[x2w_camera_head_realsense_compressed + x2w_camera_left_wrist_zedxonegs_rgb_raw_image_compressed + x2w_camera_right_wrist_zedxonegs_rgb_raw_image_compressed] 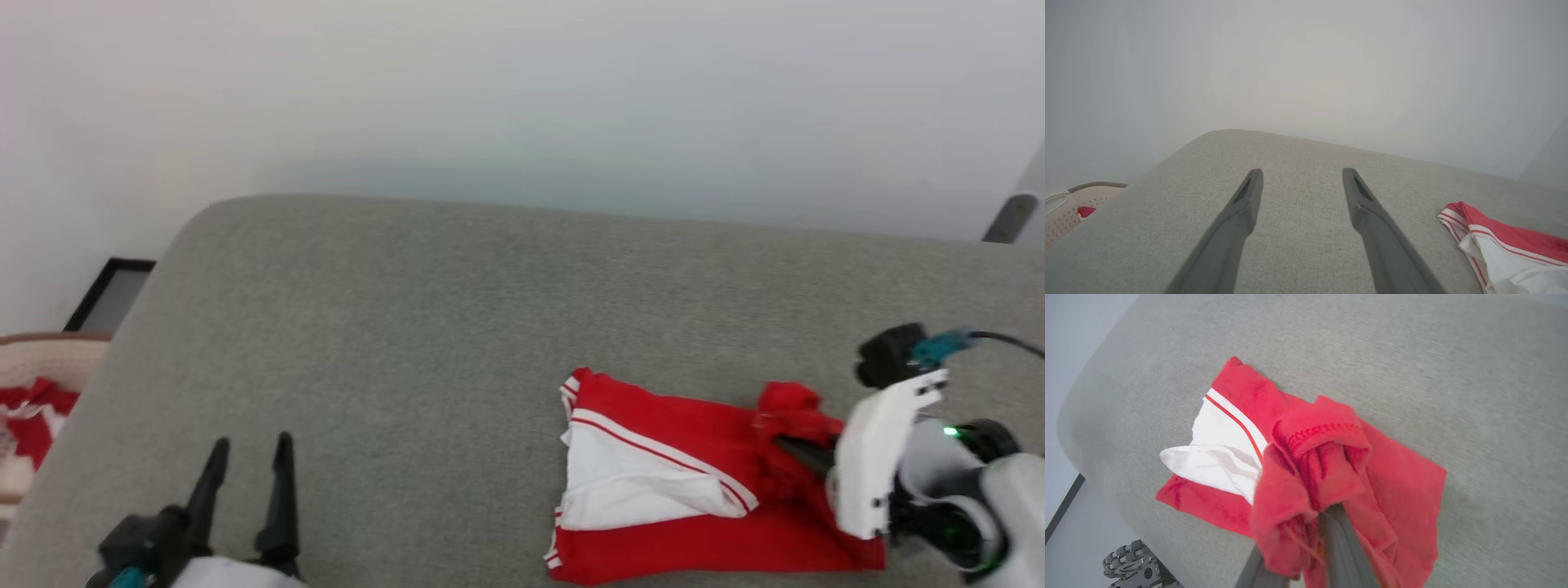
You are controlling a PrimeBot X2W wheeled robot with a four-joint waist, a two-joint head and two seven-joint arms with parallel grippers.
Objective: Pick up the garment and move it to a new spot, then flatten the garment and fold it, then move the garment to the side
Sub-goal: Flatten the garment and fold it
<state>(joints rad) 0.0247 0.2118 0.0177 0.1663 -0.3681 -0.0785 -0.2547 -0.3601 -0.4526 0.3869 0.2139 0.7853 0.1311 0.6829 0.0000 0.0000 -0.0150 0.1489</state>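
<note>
The garment [694,506], red with a white sleeve and striped trim, lies folded on the grey cushion [457,327] at the lower right of the head view. My right gripper [784,445] is shut on a bunched red edge of it, lifted a little off the fold; in the right wrist view the red cloth [1314,465] wraps over my fingers [1343,539]. My left gripper [249,461] stands open at the lower left over bare cushion, its fingers [1241,212] apart with nothing between them. The garment's striped corner [1494,241] lies to its right. Lettering is hidden.
A pale perforated basket [41,392] holding red and white cloth stands beside the cushion's left edge, also seen as the basket [1069,208] in the left wrist view. A black-framed panel [110,294] lies on the floor. A white wall rises behind. The robot's wheel [1133,565] shows below.
</note>
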